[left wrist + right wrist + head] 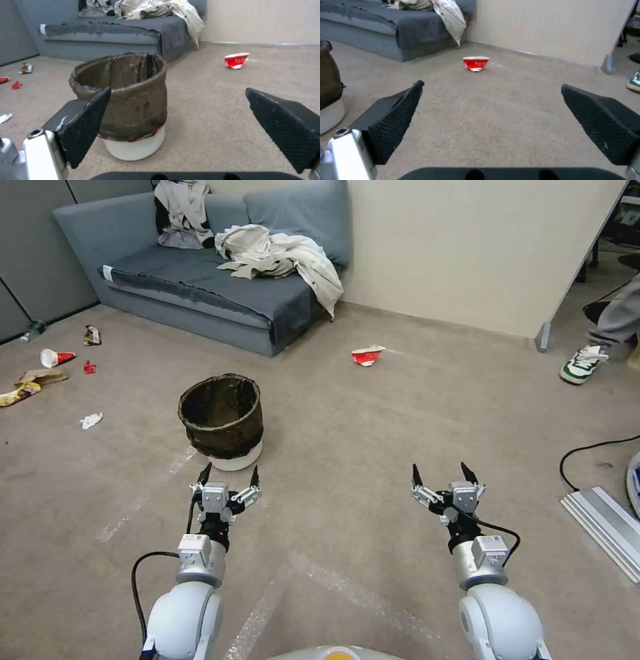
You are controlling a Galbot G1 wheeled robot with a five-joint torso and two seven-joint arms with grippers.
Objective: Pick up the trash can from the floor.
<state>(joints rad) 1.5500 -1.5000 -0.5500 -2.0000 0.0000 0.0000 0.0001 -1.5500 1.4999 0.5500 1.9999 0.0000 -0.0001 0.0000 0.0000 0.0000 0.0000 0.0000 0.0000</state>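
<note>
Trash can stands upright on the floor, a small round white bin with a dark translucent bag folded over its rim and its white base showing below the bag. It sits on the beige carpet ahead of the robot and to its left, in front of a grey sofa strewn with pale clothing. The left pincer hovers just short of the can on the robot's side, released, its two dark fingers spread wide and touching nothing; in the left wrist view the can rises close beyond the textured fingertips, nearer to one finger than to the other. The right pincer hangs over bare carpet well apart from the can, likewise released with fingers spread. A crushed red-and-white paper cup lies on the carpet farther off, toward the wall, and it shows straight ahead between the fingers in the right wrist view. More scraps of litter lie scattered on the floor at the far left, beside the sofa's end.
</note>
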